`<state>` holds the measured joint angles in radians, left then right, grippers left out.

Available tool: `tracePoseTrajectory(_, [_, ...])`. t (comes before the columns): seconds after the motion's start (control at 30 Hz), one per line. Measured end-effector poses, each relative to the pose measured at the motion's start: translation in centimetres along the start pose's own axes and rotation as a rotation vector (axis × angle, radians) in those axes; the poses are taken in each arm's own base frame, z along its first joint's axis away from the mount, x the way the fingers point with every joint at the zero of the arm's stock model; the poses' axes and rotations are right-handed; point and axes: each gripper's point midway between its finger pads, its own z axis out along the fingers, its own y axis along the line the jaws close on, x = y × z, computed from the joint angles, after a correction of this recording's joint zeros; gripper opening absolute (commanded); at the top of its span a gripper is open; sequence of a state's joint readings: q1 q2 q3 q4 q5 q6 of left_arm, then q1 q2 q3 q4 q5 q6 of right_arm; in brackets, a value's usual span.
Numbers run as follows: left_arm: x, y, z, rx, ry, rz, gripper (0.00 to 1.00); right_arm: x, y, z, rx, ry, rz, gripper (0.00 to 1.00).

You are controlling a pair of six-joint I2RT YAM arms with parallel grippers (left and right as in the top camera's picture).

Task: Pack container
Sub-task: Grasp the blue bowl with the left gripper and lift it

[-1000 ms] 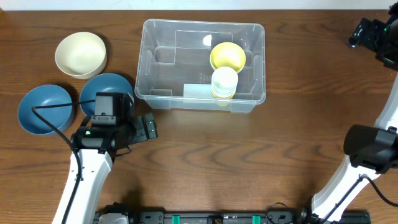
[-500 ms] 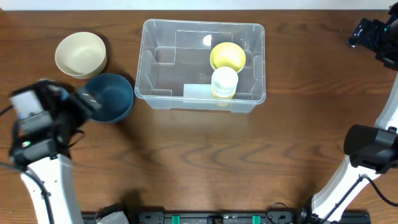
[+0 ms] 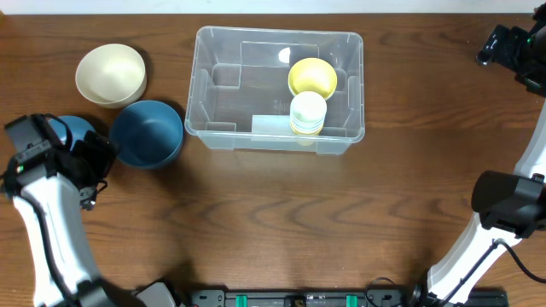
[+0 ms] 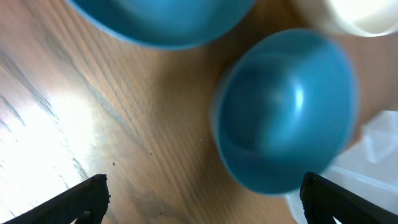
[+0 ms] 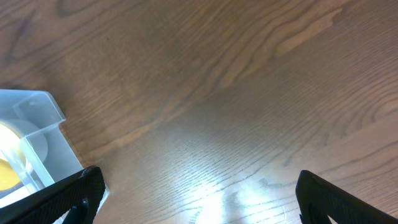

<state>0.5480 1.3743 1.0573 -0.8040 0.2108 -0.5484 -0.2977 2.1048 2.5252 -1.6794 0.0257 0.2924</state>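
Note:
The clear plastic container stands at the back middle of the table. It holds a yellow bowl and a cream cup. To its left stand a cream bowl and a blue bowl. A second blue bowl is mostly hidden under my left arm. My left gripper is open and empty close to the blue bowls. In the left wrist view its fingers are wide apart above bare wood, below one blue bowl. My right gripper is open and empty at the far right back.
The left wrist view shows the other blue bowl at the top, the cream bowl and a container corner. The right wrist view shows wood between its fingers and a container corner at the left.
My left arm has swung left from in front of the blue bowls to the table's left side, now covering most of the left blue bowl. The bowls, container and right arm have not moved.

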Motion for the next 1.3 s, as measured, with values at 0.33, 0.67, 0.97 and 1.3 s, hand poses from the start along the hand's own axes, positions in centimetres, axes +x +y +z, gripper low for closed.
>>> tracePoseTrajectory(0.33, [0.8, -0.8, 6.6, -0.041, 0.116, -0.020, 0.99, 0.0, 0.0, 0.0, 0.000, 0.000, 0.000, 0.99])
tracePoseTrajectory(0.67, [2.9, -4.4, 9.3, -0.013, 0.128, 0.119, 0.83, 0.0, 0.0, 0.0, 0.000, 0.000, 0.000, 0.99])
tracePoseTrajectory(0.97, [3.7, -2.9, 11.1, -0.077, 0.175, 0.120, 0.21, 0.0, 0.0, 0.0, 0.000, 0.000, 0.000, 0.99])
tracePoseTrajectory(1.3, [4.5, -2.1, 10.7, -0.109, 0.211, 0.143, 0.06, 0.0, 0.0, 0.0, 0.000, 0.000, 0.000, 0.99])
